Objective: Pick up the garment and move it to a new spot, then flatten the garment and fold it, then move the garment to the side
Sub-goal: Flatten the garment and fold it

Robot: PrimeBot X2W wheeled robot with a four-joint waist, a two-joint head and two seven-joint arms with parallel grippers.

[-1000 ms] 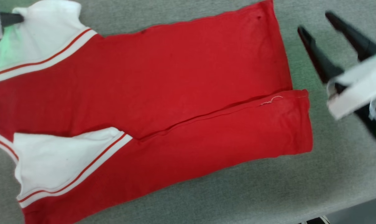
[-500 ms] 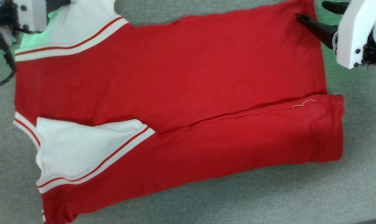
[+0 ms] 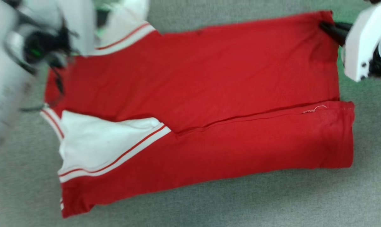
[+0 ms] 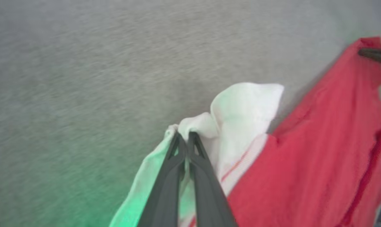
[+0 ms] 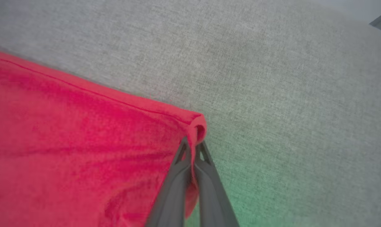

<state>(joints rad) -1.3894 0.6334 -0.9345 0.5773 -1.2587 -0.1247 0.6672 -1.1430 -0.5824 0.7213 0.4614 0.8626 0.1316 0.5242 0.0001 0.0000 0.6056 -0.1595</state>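
Garment [image 3: 209, 78] in left hand [image 4: 185, 135] and right hand [image 5: 193, 142]

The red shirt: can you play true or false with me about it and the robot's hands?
1. The right hand pinches a red corner of the shirt. True.
2. The shirt lies on something blue. False: the surface under it is grey.
3. The left hand pinches a white sleeve. True.
4. Both hands are wide open. False: both are shut on the shirt's fabric.
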